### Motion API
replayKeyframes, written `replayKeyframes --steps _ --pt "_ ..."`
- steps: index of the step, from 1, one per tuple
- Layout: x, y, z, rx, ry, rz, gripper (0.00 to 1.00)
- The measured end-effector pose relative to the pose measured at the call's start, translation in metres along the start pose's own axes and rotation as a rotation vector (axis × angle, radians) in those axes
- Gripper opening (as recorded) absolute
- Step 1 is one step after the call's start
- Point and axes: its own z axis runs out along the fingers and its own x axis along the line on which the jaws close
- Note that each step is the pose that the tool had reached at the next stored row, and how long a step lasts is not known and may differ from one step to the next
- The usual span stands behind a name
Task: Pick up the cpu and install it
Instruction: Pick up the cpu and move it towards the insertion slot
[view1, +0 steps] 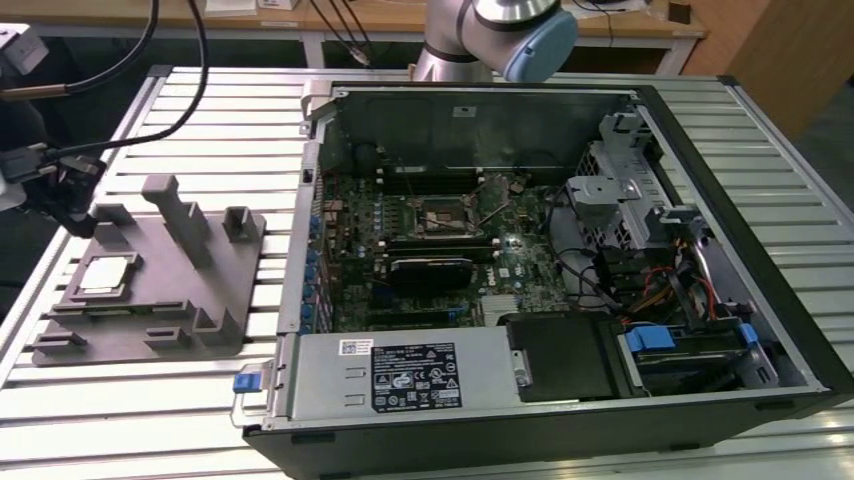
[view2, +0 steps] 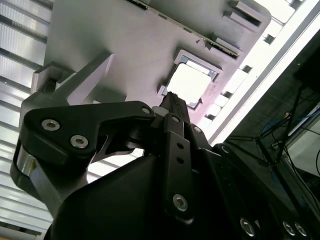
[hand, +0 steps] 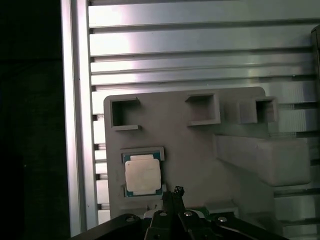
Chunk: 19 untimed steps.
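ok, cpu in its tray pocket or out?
In. The cpu lies flat in its recess on the grey tray, as both wrist views show; the gripper is close to it.

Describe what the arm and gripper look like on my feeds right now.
In the exterior view the arm is a silver-grey metal tube with a rounded light-blue joint cap; black cables loop nearby. In the second wrist view the gripper is matte black, built of angular linkage plates fastened with silver socket-head screws.

The arm (view1: 483, 22) reaches toward the exterior view's left. The gripper (hand: 178, 192) points downward; in both wrist views its jaws sit closed together, gripping nothing.
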Motion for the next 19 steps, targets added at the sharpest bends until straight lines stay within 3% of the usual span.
replayKeyframes --steps 5,19 --pt "-0.0001 -0.0045 0.0072 0.0 0.0 0.0 0.11" --pt "0.0016 -0.006 0.0263 -0.0006 0.0001 0.0 0.11"
